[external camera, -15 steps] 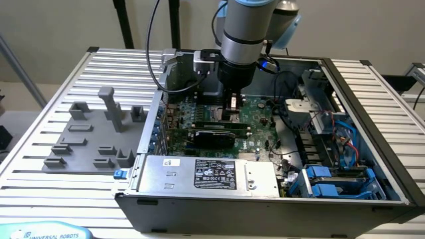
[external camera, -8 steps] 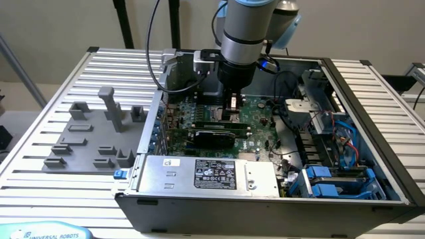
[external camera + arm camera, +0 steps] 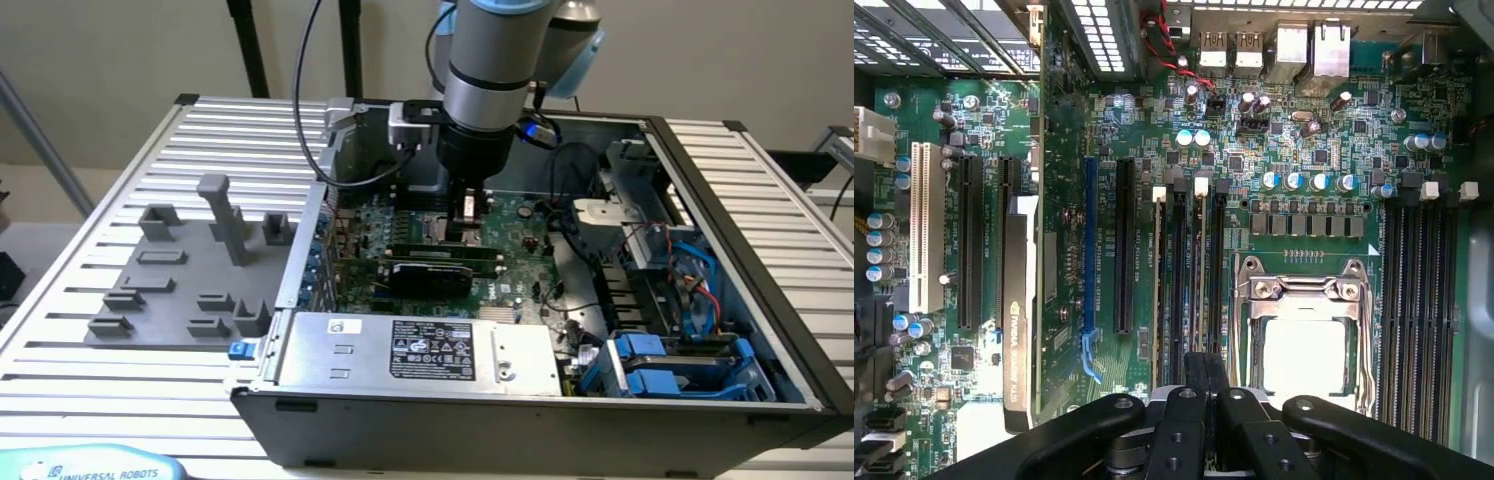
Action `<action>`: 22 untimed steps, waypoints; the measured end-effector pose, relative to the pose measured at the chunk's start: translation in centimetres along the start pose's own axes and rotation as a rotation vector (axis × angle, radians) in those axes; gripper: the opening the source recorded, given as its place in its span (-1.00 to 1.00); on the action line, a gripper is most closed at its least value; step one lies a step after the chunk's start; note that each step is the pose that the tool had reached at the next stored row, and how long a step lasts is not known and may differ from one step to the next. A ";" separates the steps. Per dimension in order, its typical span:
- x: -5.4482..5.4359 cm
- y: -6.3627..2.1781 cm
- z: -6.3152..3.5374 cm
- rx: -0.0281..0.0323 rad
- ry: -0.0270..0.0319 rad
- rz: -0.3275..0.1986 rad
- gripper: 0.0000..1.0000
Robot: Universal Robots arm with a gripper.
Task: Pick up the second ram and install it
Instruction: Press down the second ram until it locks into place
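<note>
Wrist view: claw (image 3: 1199,400), bottom centre, is closed with nothing visibly between its tips, poised over a ram (image 3: 1200,290) seated upright in the slots left of the socket (image 3: 1304,330). Judged light, stiff, fragile; grip its long edges, not its chips.

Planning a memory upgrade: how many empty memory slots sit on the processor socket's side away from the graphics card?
4 empty slots, parallel in one row beside the socket; none looks hidden.
</note>
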State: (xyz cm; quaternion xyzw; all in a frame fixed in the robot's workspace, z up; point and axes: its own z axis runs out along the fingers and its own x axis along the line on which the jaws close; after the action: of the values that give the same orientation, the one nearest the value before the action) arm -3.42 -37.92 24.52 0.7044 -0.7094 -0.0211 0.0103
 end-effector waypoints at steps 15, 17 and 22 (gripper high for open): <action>0.0 -0.02 1.82 0.0001 -0.0002 0.000 -0.79; 0.0 0.03 0.93 -0.0003 -0.0001 0.000 -0.79; 0.0 0.07 -0.24 -0.0003 -0.0002 0.000 -0.79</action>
State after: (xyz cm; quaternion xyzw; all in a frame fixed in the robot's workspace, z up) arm -3.47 -37.90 24.77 0.7044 -0.7094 -0.0212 0.0104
